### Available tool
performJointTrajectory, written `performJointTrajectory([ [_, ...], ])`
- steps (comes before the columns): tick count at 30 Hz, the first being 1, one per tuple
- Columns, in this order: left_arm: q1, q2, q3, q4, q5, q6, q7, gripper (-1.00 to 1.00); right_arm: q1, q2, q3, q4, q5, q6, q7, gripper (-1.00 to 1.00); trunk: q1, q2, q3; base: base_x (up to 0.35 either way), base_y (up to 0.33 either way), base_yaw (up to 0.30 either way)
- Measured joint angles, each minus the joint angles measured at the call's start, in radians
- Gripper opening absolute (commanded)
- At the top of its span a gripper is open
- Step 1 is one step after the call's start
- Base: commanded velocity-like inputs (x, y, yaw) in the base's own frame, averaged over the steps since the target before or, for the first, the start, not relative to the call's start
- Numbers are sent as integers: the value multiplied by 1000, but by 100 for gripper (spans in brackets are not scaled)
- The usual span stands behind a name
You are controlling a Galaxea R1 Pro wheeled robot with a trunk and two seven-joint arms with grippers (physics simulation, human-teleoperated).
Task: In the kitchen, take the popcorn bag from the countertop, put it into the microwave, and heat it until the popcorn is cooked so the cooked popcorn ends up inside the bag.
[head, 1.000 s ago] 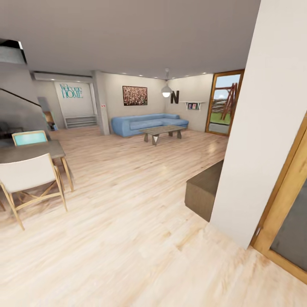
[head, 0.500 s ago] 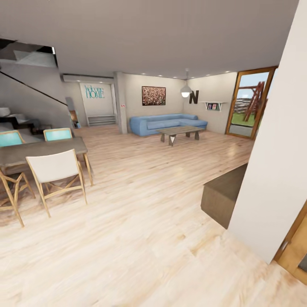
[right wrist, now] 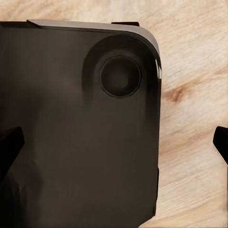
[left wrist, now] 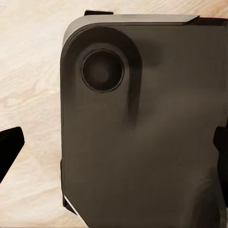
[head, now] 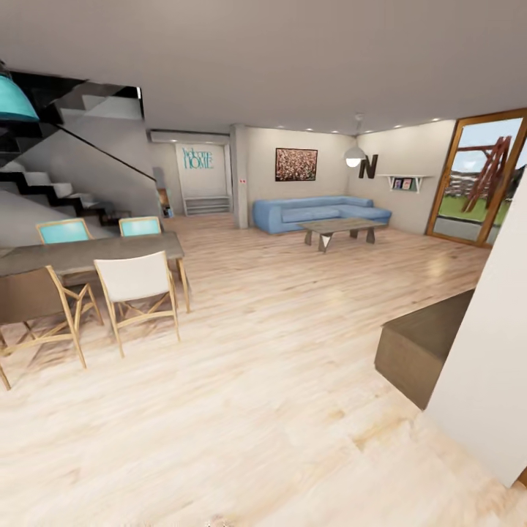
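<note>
A wide living room is seen from the head view: a blue sofa (head: 315, 214) at the far wall, a dining table (head: 80, 255) with chairs to the left, pale wood floor (head: 278, 380) ahead. The left gripper (left wrist: 114, 147) and right gripper (right wrist: 114, 145) are held spread, fingertips wide apart over the robot's dark base (left wrist: 142, 142). No popcorn bag is in sight here.

Open-plan living and dining room, pale wood floor (head: 263, 380).

Dining table (head: 88, 254) at left with white chair (head: 137, 282) and two teal chairs (head: 64, 231); staircase (head: 51, 192) behind. Blue sofa (head: 318, 213) and low coffee table (head: 342, 228) by far wall, framed painting (head: 296, 164) above. Globe pendant lamp (head: 355, 156), glazed door (head: 483, 183) at right, white wall (head: 490, 395) nearest, dark low cabinet (head: 424, 348) beside it.
</note>
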Motion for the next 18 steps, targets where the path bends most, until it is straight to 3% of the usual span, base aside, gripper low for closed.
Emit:
performJointTrajectory([
  [18,0,0,2,-1,0,-1,0,100,-1,-1,2,0,-1,0,1,100,0,0,0,0,0,276],
])
